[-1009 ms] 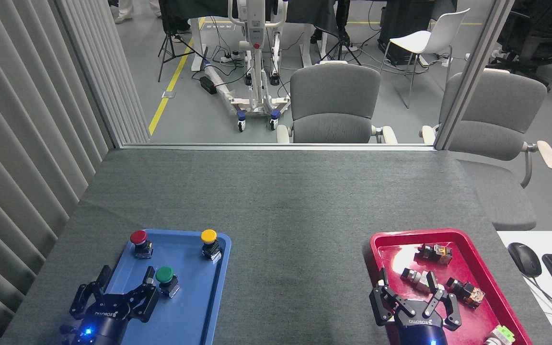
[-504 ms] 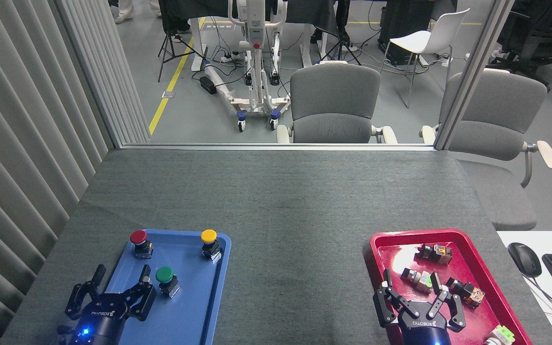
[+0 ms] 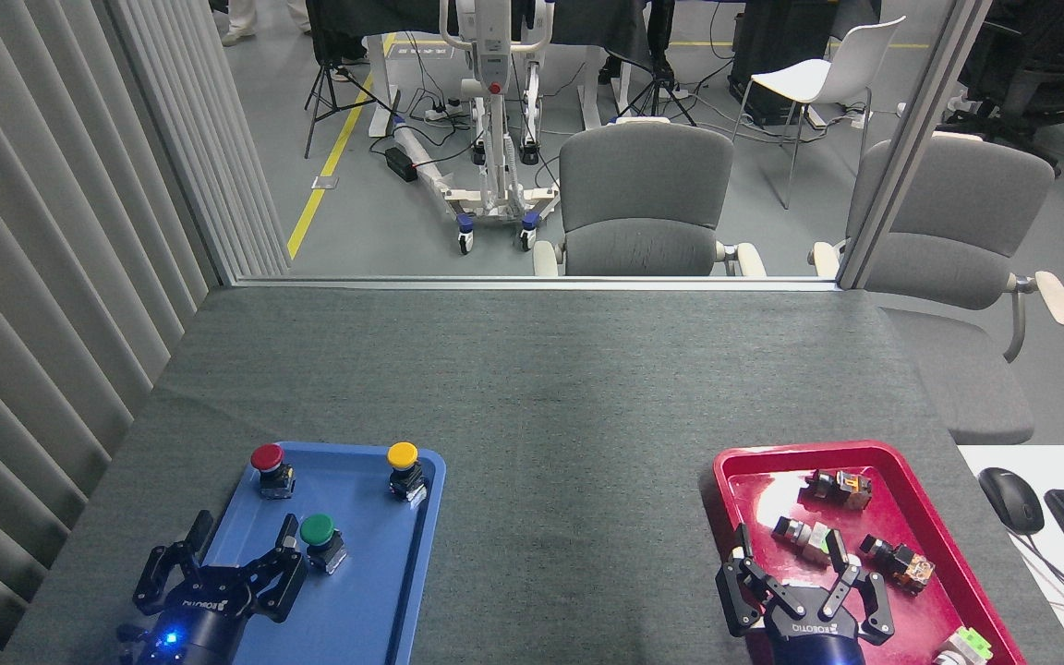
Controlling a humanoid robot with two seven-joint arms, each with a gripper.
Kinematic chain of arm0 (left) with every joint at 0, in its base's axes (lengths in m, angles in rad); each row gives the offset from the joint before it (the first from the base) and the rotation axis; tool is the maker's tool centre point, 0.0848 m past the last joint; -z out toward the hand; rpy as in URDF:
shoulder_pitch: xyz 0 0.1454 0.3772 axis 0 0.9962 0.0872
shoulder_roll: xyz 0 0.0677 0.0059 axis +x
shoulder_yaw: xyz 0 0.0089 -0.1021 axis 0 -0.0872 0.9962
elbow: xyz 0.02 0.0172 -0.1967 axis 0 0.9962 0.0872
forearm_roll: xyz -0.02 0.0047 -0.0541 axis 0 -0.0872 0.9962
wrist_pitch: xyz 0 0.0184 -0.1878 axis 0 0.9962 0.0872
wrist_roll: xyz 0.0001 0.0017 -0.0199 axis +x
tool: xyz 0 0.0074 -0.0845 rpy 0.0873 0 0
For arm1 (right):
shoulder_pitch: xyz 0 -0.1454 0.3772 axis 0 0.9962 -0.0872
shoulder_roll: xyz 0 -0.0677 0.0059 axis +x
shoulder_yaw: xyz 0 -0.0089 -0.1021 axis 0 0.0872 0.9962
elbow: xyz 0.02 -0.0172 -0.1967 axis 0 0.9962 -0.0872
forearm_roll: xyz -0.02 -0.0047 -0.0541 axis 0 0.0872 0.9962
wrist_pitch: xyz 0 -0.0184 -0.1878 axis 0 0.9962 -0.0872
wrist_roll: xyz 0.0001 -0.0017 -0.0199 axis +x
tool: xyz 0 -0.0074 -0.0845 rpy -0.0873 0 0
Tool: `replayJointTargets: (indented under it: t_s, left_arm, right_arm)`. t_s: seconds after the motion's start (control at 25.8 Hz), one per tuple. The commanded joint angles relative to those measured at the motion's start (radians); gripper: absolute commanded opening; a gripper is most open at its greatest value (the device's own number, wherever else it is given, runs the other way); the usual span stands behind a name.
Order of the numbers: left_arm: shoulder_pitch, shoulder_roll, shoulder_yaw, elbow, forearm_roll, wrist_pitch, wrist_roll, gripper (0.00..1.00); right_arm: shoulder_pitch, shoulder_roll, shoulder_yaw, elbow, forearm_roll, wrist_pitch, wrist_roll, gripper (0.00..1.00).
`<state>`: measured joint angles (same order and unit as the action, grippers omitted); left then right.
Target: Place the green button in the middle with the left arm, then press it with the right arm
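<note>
Nothing done yet: the green button (image 3: 318, 530) sits in the blue tray (image 3: 375, 600), beside the left end effector (image 3: 241, 538), spread open and empty; the right end effector (image 3: 788, 547) likewise.

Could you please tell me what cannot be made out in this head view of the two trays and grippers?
- Left gripper: touching the green button or just short of it; one view gives no depth.
- Right gripper: wrist cut off by the bottom edge.
- Parts in the red tray: too small to identify; the green-and-white one is cropped.
</note>
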<state>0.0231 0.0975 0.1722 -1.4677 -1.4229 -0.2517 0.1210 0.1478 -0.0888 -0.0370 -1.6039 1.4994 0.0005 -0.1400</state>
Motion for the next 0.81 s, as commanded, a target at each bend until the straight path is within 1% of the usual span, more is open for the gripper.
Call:
replayJointTargets:
  t_s: [0.0,0.78]
  left_arm:
    - [0.0,0.002,0.0,0.001,0.001,0.006,0.0,1.0]
    - [0.001,-0.001,0.0,0.0,-0.001,-0.001,0.006,1.0]
  right_arm:
    - [-0.001,-0.005,0.0,-0.001,0.001,-0.001,0.0,1.0]
    - [-0.004,0.0,0.0,-0.001,-0.001,-0.001,0.002,1.0]
